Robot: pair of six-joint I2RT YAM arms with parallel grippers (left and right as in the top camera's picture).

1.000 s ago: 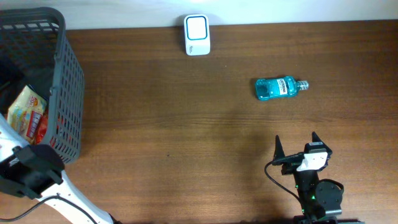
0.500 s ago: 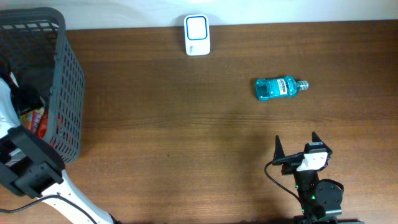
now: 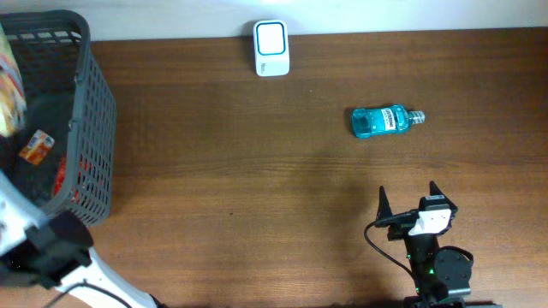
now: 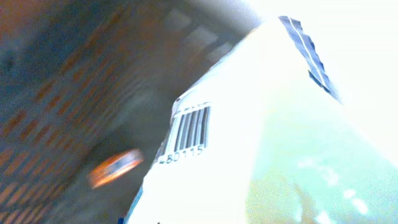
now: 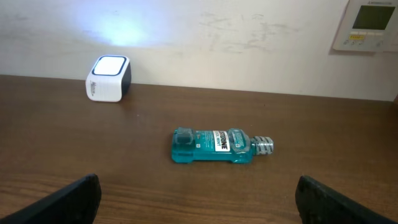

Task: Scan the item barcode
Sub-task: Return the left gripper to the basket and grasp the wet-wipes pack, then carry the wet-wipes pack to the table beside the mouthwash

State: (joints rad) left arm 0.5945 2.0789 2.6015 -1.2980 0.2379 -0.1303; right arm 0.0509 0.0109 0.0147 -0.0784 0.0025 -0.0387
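Note:
A pale snack packet [image 4: 267,143] fills the left wrist view at very close range, its barcode [image 4: 189,129] facing the camera. From above, the same packet [image 3: 8,81] shows blurred and raised at the far left edge of the grey basket [image 3: 96,111]. My left gripper is shut on the packet, and its fingers are hidden behind it. The left arm [image 3: 43,248] stands at the near left corner. A white scanner [image 3: 271,48] sits at the table's back edge. My right gripper [image 3: 409,198] rests open near the front right, holding nothing.
A teal mouthwash bottle [image 3: 385,120] lies on its side ahead of the right gripper, between it and the scanner [image 5: 107,78]. Red and orange packets [image 3: 34,147] remain inside the basket. A wall panel [image 5: 370,25] hangs behind the table.
The left gripper shut on the snack packet in the basket and lifted it up and back. The right arm, bottle and scanner stayed still.

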